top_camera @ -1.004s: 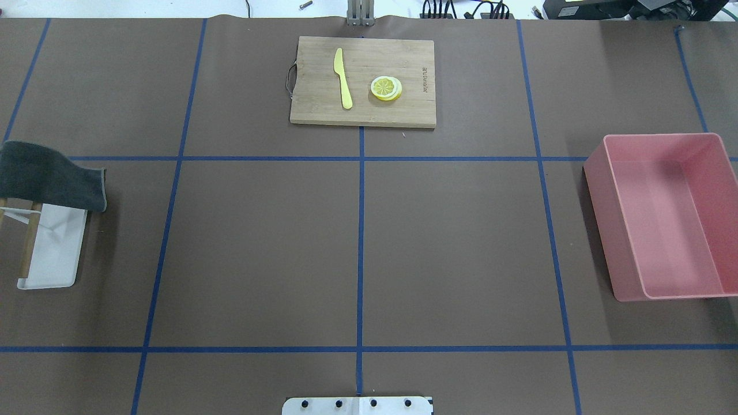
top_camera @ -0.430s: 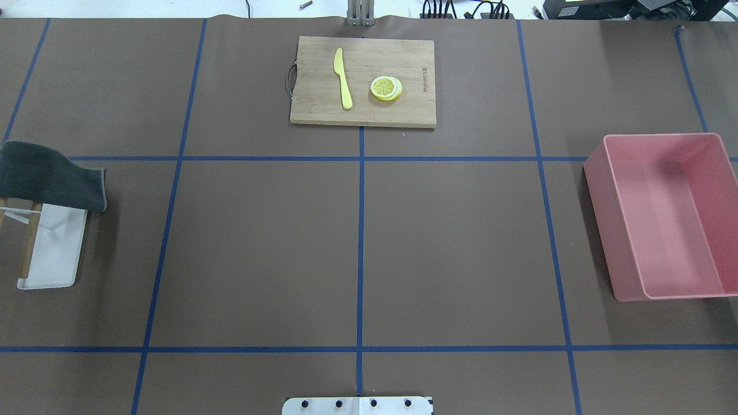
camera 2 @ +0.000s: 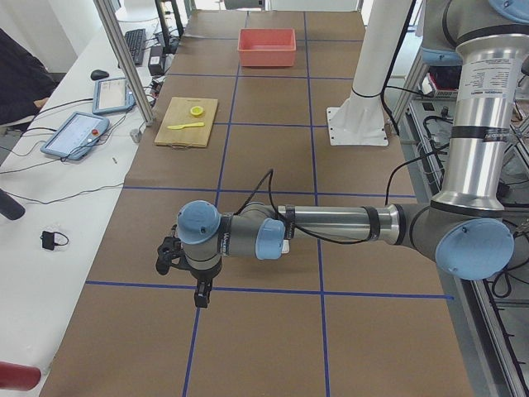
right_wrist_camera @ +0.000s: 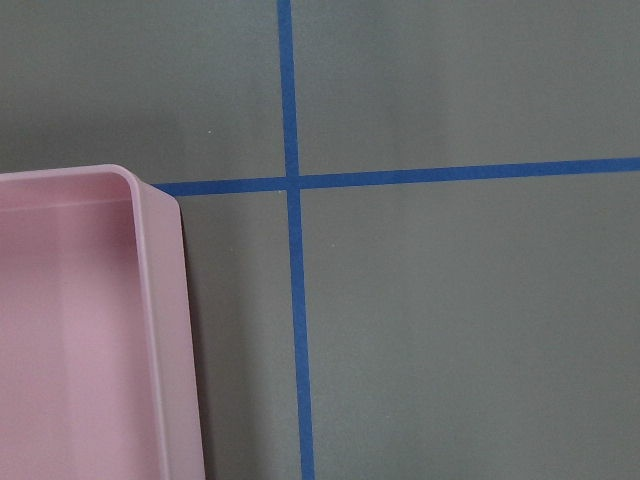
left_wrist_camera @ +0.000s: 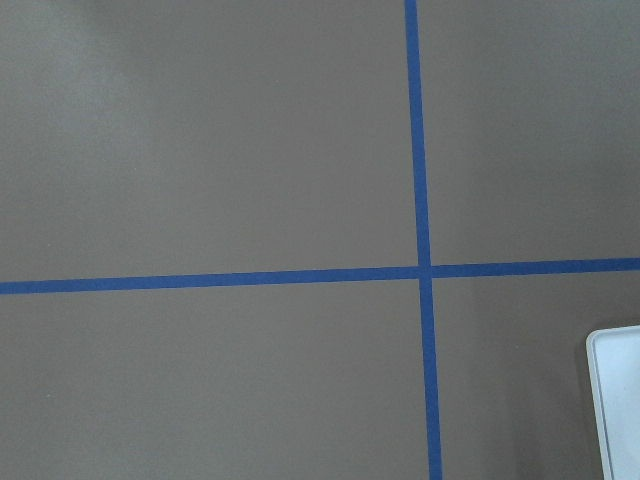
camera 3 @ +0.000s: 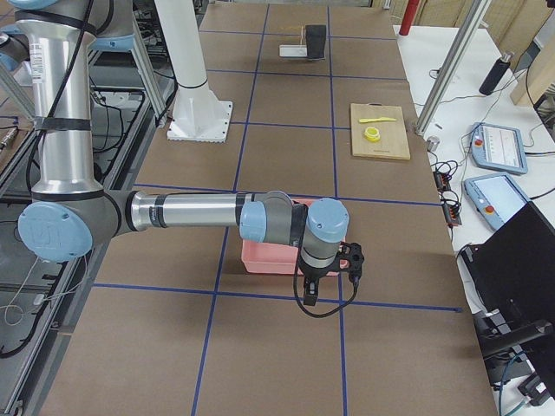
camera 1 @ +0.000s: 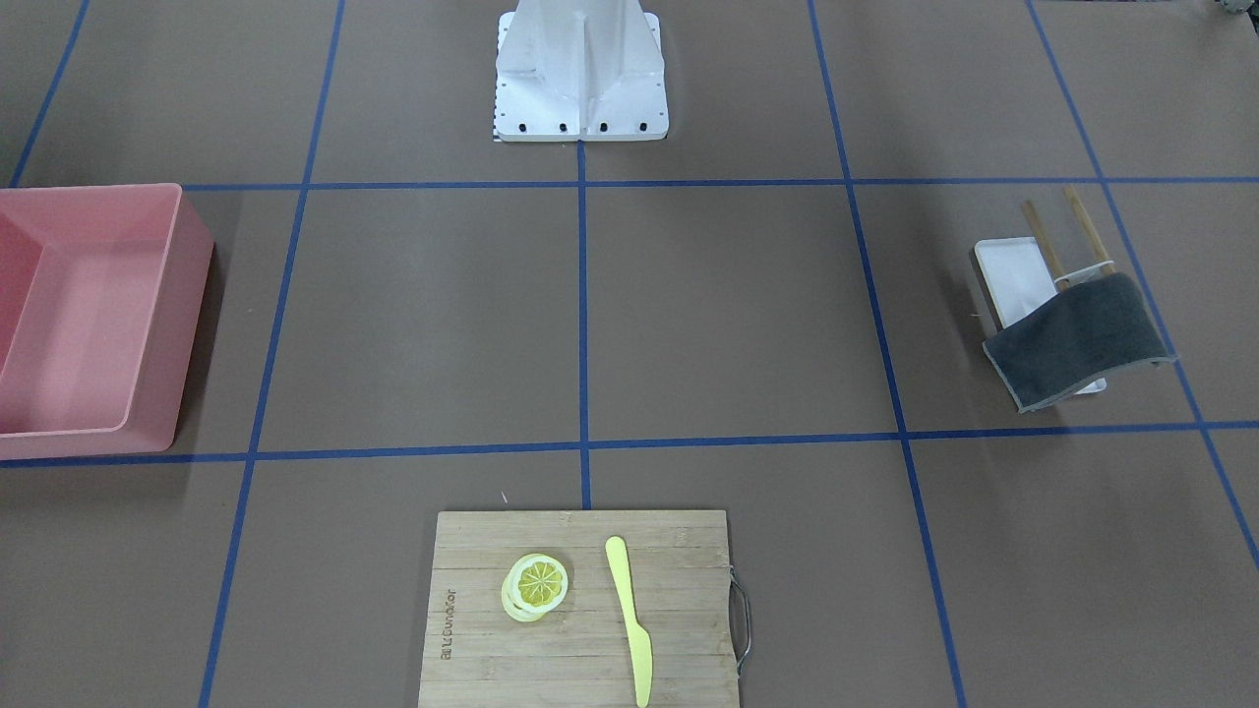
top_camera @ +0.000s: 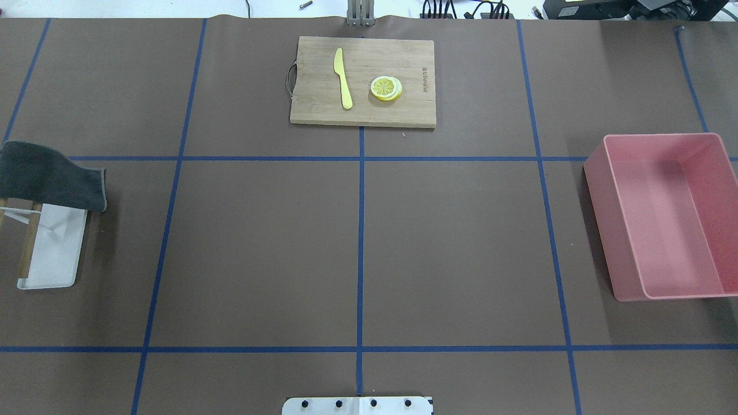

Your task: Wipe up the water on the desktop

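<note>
The desktop (top_camera: 259, 253) is a wide brown surface split by blue tape lines; I see no water on it in any view. A dark grey cloth (top_camera: 49, 176) hangs over a small rack at the table's left side, and it also shows in the front view (camera 1: 1077, 339). My left gripper (camera 2: 168, 258) shows only in the exterior left view, low over the desktop near that rack; I cannot tell if it is open. My right gripper (camera 3: 310, 279) shows only in the exterior right view, beside the pink bin; I cannot tell its state either.
A bamboo cutting board (top_camera: 363, 80) at the far middle holds a yellow knife (top_camera: 343, 78) and lemon slices (top_camera: 386, 87). A pink bin (top_camera: 663, 216) stands at the right. A white tray (top_camera: 52, 248) lies under the cloth rack. The base plate (top_camera: 357, 405) is at the near edge.
</note>
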Action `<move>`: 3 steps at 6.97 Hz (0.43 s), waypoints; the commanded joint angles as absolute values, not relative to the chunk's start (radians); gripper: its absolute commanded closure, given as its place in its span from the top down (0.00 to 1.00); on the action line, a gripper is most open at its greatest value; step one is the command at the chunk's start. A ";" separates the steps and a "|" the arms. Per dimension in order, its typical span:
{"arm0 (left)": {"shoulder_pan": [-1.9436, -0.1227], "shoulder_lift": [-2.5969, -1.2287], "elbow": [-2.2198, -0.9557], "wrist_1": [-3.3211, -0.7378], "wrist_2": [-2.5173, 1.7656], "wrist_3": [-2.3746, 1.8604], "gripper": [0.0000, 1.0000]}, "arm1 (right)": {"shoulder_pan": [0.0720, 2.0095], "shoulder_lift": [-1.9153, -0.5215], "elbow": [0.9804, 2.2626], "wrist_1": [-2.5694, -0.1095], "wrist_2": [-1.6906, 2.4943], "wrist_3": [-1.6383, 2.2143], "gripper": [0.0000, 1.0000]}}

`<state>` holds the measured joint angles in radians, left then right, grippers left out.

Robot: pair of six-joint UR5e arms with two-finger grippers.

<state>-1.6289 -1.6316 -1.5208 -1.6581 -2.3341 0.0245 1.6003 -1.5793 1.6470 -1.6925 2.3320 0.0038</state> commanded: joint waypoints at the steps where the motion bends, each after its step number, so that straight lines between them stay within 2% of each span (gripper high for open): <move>1: -1.629 -1.629 -1.526 -1.655 -2.327 0.025 0.99 | 1.606 -1.574 1.651 -1.692 2.332 0.005 1.00; 3: -1.632 -1.629 -1.531 -1.655 -2.327 0.023 0.99 | 1.606 -1.551 1.652 -1.686 2.330 0.005 1.00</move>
